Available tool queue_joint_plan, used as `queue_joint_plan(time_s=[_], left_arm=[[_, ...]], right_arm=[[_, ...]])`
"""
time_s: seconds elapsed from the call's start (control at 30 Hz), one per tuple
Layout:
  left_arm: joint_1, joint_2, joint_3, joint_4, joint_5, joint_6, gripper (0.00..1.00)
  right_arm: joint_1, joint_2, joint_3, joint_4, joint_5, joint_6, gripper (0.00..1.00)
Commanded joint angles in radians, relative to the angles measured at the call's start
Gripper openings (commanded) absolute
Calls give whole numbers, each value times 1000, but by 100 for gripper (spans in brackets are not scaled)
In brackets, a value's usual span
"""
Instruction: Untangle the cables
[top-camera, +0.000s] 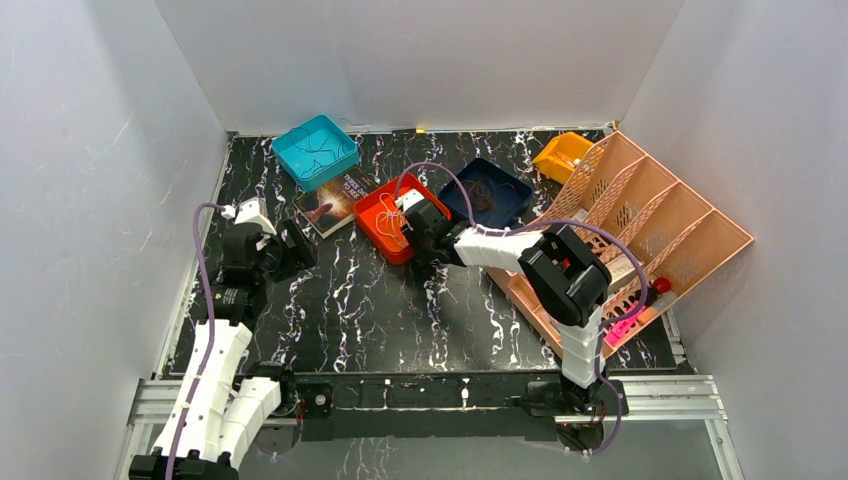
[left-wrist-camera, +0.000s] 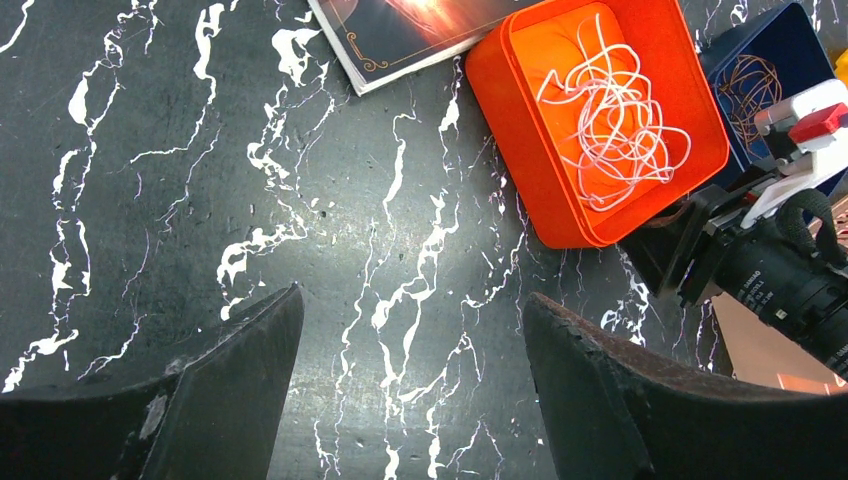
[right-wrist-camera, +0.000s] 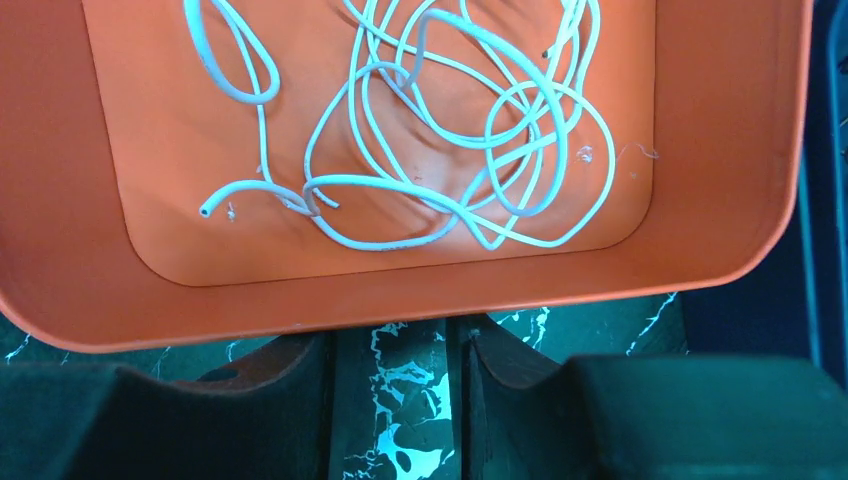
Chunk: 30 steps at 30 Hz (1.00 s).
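White cables lie tangled in an orange tray; right gripper half-open beside it, left gripper wide open, both empty.

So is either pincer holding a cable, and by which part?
Nothing is held. The left pincer is open over the table, the right pincer open just outside the orange tray; the white cable lies loose inside.

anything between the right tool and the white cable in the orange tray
Yes: the near wall of the orange tray stands between the right tool, low outside it, and the white cable inside. Nothing else visible does.
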Motion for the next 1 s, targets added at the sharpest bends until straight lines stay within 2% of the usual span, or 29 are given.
queue_joint_plan(time_s=[0.0,0.13,0.23,0.33,0.53,0.83,0.9,0.97], left_arm=[[1,-22,9,-13,9,15,80],[1,-14,9,14,65,36,83],[1,-6,11,27,84,41,87],[1,-2,14,34,71,43,98],[1,-8,9,82,41,64,98],[1,-11,0,112,-14,91,98],[2,-13,1,111,-23,91,98],[1,-19,0,112,-32,91,98]], right_arm=[[-11,-108,-16,58,-42,1,45],[-11,-275,-105,59,-236,15,49],[-11,-417,-188,64,-285,60,51],[-11,-558,-284,70,-283,94,54],[-11,-814,-372,-30,-197,121,64],[-11,-1106,-499,-68,89,180,78],[-11,-1154,-534,-58,142,204,82],[-11,-1196,-562,-51,185,228,93]])
